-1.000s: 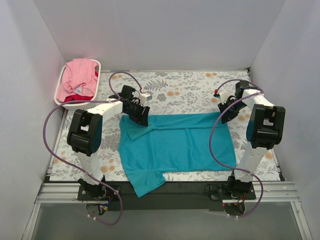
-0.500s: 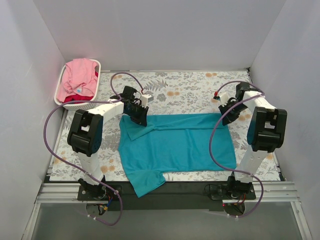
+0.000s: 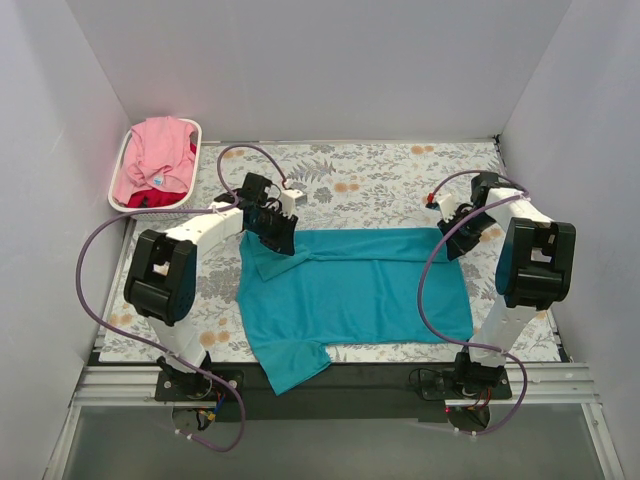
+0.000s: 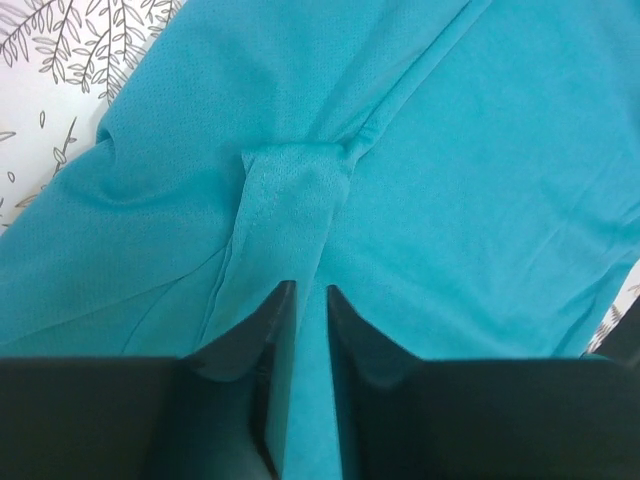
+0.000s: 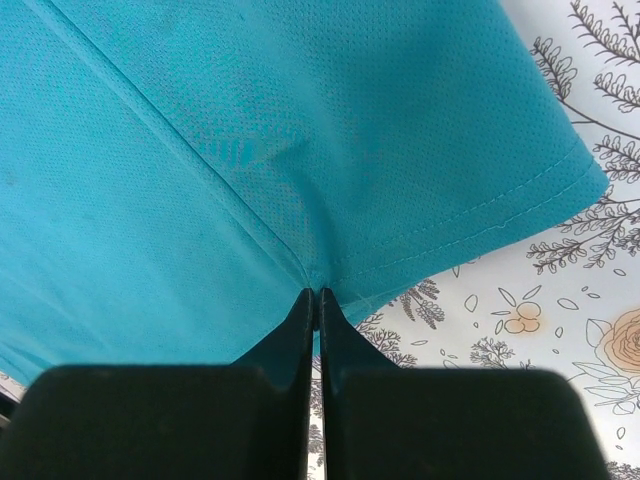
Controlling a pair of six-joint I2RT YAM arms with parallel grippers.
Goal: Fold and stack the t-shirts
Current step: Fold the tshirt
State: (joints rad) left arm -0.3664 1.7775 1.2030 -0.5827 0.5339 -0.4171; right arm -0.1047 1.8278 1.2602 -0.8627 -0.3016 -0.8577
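Teal t-shirt [image 3: 355, 290] lies spread on the tabletop [image 3: 380, 180], centre frame. Left pincer [image 3: 281, 240] hovers empty above it and right pincer [image 3: 453, 236] at the upper-right corner nips cloth. Advice: nip cloth with the left too, then raise both together, with the edge kept taut, so the fold lands square.

The left gripper [image 4: 308, 292] and right gripper [image 5: 317, 296] closed, only the right one pinching the teal t-shirt [image 3: 360, 290] at its far edge. The left arm [image 3: 160, 275] swung its elbow leftward.
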